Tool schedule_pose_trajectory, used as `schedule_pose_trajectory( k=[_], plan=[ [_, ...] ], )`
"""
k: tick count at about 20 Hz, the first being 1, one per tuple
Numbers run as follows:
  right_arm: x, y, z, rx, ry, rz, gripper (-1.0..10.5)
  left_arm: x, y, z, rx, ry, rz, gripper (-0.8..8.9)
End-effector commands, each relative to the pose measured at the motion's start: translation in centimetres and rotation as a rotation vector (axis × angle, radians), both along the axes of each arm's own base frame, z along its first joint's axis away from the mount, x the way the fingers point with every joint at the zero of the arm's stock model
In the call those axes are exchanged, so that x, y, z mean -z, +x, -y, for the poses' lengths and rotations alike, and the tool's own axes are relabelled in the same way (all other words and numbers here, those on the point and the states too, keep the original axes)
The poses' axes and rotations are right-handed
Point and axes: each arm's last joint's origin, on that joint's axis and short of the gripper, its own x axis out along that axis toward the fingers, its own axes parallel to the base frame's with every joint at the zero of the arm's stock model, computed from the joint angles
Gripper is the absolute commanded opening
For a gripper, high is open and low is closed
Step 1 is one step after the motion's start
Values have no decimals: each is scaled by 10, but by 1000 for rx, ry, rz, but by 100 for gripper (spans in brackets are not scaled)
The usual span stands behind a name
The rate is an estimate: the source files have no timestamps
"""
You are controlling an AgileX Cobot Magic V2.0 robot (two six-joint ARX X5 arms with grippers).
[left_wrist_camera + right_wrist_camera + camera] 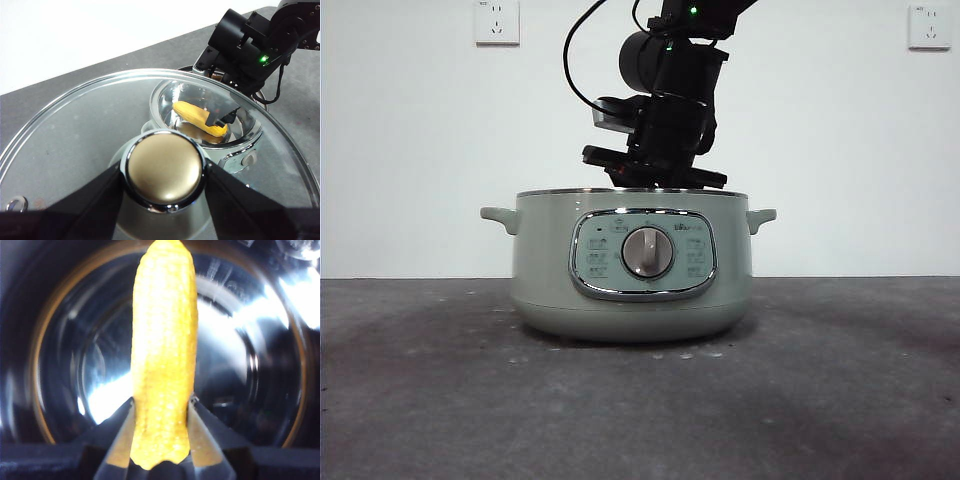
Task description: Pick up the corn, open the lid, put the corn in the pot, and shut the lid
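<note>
The corn (164,355) sits lengthwise between the two black jaws of the right gripper (162,412), which pinch it near one end while the rest of the cob juts out ahead of them. Behind it the right wrist view shows only the shiny, dark inside of the pot (60,365), so the cob hangs within or just over the pot's mouth; whether it touches the bottom cannot be told. In the left wrist view the same corn (199,118) shows yellow inside the open pot (250,131), seen through the glass, with the right gripper (224,119) at its end and the right arm (260,37) reaching down to it.

The lid (75,130) is off the pot. The left gripper (164,175) holds it by the knob (165,172), one jaw pressed to each side, and the glass dome with its chrome rim fills most of that view, held up and to one side of the pot.

From the front the pot (545,270) stands on the grey table (420,400) with its panel (695,255) and silver dial (647,252) facing the camera and a small handle at each side. The right arm (665,95) comes down from above, dark and bulky, and its lower end dips behind the pot's rim, so neither the corn nor the jaws show there. Two sockets (497,22) sit high on the white wall.
</note>
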Motion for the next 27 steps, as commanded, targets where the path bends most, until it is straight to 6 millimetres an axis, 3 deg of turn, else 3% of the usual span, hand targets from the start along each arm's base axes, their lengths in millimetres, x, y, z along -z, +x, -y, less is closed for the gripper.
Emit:
schedule_pose_trajectory(
  k=[1,3,6,9,16,22,27],
  plan=[
    [17,2,-3,-4,-31,-39,-12,-8,-4,-1,12,-8,65,-8],
    [16,2,-3,-4,-30,-39,91,-7,-5,-1,11,-6,54,-8],
    [13,1,-3,19,-18,-36,431,-6,-5,-1,12,-6,53,-8],
    [-5,1,-3,20,5,-4,442,-6,-5,-1,12,-6,53,-8],
    [-126,-29,13,44,127,116,439,-6,4,1,12,-4,47,-8],
    [-219,-97,47,27,297,280,437,-4,35,10,86,-39,53,-8],
    [-275,-185,89,-35,391,387,437,5,76,33,156,-38,40,-8]
  ],
)
